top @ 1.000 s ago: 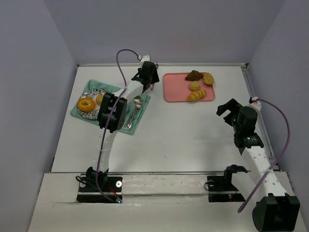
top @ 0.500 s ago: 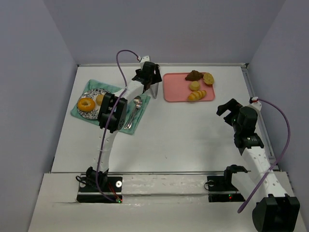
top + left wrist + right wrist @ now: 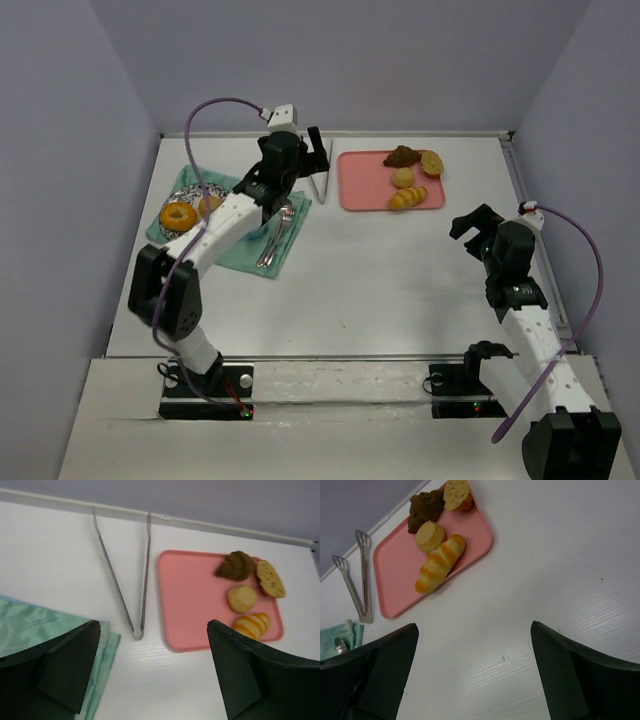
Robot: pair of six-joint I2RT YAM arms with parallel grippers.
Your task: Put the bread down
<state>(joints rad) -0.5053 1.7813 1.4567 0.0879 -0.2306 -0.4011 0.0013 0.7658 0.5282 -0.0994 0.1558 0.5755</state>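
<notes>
Several breads lie on the pink tray (image 3: 370, 185): a brown croissant (image 3: 402, 155), a bun half (image 3: 432, 162), a round roll (image 3: 403, 178) and a striped long loaf (image 3: 407, 198). Metal tongs (image 3: 322, 182) lie on the table just left of the tray. My left gripper (image 3: 310, 155) is open and empty, above the tongs; in the left wrist view the gripper (image 3: 155, 680) frames the tongs' hinge (image 3: 136, 632) and the tray's corner (image 3: 190, 600). My right gripper (image 3: 470, 222) is open and empty, right of the tray; the striped loaf (image 3: 440, 562) shows ahead of it (image 3: 475, 680).
A patterned plate (image 3: 188, 192) with a donut (image 3: 180, 216) and a bun (image 3: 208, 205) sits on a green cloth (image 3: 250, 255) at the left. A fork and spoon (image 3: 280, 222) lie on the cloth's right part. Walls close the table's back and sides.
The left arm's elbow has swung down and to the left. Its gripper has drawn back a little, and the tongs now lie in full view on the table. The right arm is still.
</notes>
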